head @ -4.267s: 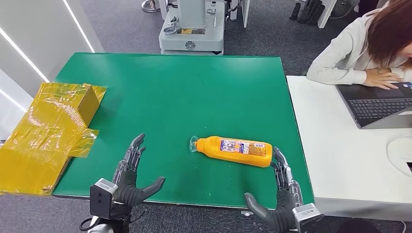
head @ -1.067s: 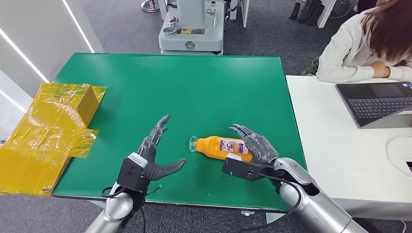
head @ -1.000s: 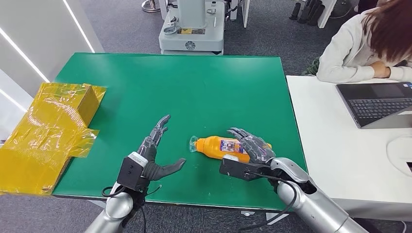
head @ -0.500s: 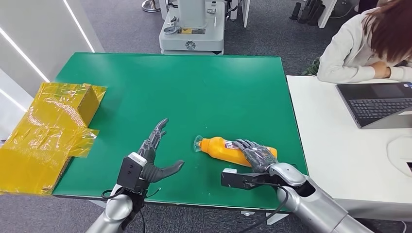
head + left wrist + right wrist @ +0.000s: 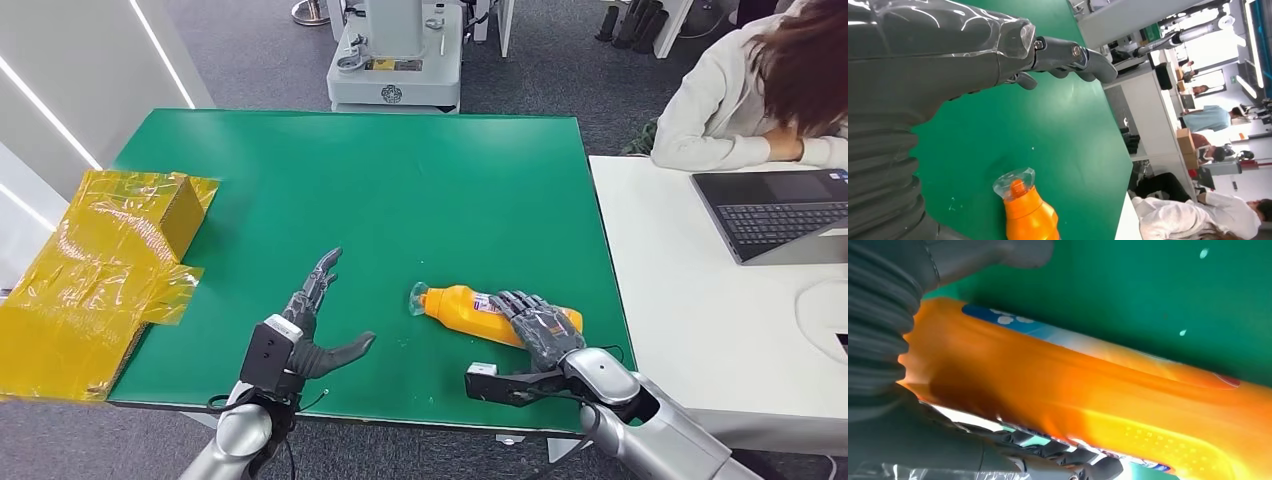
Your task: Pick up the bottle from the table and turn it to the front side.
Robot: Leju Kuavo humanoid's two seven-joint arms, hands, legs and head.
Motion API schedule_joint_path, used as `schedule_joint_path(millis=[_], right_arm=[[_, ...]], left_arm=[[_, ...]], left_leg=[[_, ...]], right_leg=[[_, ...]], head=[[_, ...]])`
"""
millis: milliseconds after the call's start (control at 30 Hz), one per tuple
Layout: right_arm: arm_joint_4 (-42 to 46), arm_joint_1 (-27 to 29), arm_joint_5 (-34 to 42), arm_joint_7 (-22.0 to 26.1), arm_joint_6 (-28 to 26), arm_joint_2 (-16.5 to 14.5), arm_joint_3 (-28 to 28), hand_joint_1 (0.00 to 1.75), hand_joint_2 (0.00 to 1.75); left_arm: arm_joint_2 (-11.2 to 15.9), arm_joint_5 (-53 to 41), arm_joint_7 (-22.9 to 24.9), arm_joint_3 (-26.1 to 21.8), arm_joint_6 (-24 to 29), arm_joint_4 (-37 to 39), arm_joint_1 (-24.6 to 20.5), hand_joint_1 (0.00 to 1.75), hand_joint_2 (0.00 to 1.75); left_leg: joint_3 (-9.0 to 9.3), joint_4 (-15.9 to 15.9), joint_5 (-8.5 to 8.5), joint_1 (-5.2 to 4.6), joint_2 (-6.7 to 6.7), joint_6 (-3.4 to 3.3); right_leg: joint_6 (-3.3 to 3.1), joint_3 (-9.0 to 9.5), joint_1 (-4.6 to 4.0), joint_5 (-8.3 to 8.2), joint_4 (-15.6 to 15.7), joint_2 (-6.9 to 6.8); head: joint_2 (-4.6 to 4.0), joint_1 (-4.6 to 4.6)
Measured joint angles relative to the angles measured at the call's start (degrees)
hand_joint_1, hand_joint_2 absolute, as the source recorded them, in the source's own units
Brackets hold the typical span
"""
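Orange bottle (image 5: 465,306) lies on its side on green bench (image 5: 400,180), cap twd centre. R hand (image 5: 540,328) palm-down over its base end, fingers wrapped round it. L hand (image 5: 312,325) spread, empty, well apart from bottle.

Left hand (image 5: 938,65) empty, fingers apart, hovering over green table (image 5: 1063,120). Orange bottle (image 5: 1029,215) lying on table near hand, not touching; clear-wrapped cap end twd hand. Ppl at desks beyond table.

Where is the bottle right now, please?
In the head view the bottle lies on its side near the green table's front right edge, under the right hand, cap toward the open left hand.
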State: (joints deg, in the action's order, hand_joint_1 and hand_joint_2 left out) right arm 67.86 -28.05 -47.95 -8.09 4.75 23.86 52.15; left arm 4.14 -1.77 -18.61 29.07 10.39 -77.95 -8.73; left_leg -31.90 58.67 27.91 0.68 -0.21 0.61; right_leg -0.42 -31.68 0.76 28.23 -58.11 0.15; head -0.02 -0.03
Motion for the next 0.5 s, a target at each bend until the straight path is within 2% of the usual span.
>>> schedule_joint_path(millis=[367, 500], right_arm=[[0.7, 0.6, -2.5, -1.9, 0.5, 0.4, -0.6, 0.00, 1.75], [1.0, 1.5, -2.4, -2.5, -1.4, 0.4, -1.8, 0.00, 1.75]], left_arm=[[-0.1, -0.9, 0.0, -1.7, 0.0, 0.0, 1.5, 0.00, 1.75], [-0.1, -1.5, 0.0, -2.2, -0.3, 0.0, 1.7, 0.00, 1.75]], left_leg=[[0.01, 0.0, 0.00, 0.00, 0.00, 0.00], [0.00, 0.0, 0.00, 0.00, -0.01, 0.00]], right_leg=[[0.00, 0.01, 0.00, 0.00, 0.0, 0.00], [0.00, 0.02, 0.00, 0.00, 0.0, -0.01]], head=[[0.00, 0.01], [0.00, 0.00]])
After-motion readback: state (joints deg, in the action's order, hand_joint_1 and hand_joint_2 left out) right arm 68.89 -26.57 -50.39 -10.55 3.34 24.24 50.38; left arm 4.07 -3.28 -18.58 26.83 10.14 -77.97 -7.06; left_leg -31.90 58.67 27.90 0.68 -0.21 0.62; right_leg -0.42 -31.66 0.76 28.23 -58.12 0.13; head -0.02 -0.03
